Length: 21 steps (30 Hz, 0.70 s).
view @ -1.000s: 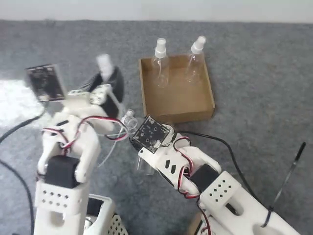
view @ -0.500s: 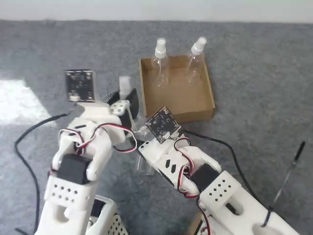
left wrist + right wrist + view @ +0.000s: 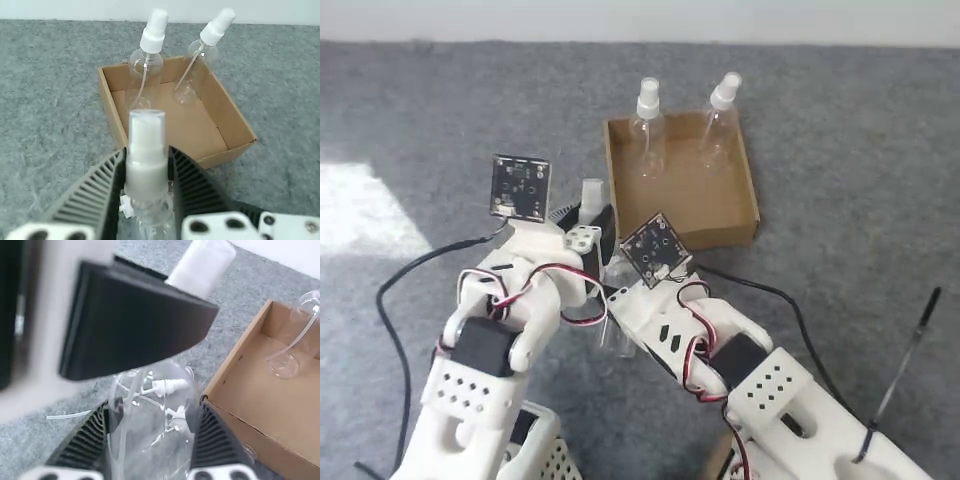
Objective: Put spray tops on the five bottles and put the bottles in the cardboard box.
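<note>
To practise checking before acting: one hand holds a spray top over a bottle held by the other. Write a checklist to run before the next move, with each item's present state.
1. Spray top gripped by left hand: ok, upright and clamped.
2. Clear bottle held by right hand: ok.
3. Spray top centred over the bottle's neck: cannot tell, the left hand hides the neck.
4. Space in cardboard box: ok, the half nearer the arms is bare.
5. Two boxed bottles capped: ok, both stand at the far wall.
</note>
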Motion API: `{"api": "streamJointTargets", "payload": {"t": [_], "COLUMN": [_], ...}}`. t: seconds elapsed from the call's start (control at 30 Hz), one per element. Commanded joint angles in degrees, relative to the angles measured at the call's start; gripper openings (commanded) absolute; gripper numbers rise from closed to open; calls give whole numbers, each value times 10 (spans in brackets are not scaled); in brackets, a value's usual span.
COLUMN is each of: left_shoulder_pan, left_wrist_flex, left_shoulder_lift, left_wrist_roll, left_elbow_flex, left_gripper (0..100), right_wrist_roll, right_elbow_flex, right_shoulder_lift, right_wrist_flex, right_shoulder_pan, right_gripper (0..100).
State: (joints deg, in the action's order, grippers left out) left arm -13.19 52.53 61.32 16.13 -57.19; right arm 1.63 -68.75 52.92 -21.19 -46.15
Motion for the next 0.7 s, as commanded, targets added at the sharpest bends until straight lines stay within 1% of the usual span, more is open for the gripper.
{"api": "streamJointTargets", "payload": {"t": [0.0,0.1,0.23,0.4,0.53,0.67], "left_shoulder_pan": [-1,-1,1,3,3,4], "left_wrist_flex": [8,9,24,24,25,13], "left_shoulder_lift": [-7,-7,-7,-7,-7,-6], "left_wrist_roll": [-11,-11,-11,-11,-10,-11], "left_elbow_flex": [-7,-7,-3,-2,7,14], "left_gripper": [9,9,9,9,9,19], "right_wrist_roll": [5,4,6,9,8,7], "right_elbow_flex": [-3,-29,-51,-60,-81,-83], "right_shoulder_lift": [23,23,23,23,23,23], "right_wrist_flex": [32,99,167,217,261,261], "right_shoulder_pan": [15,17,47,84,84,83], "right_gripper": [6,6,6,6,6,6]}}
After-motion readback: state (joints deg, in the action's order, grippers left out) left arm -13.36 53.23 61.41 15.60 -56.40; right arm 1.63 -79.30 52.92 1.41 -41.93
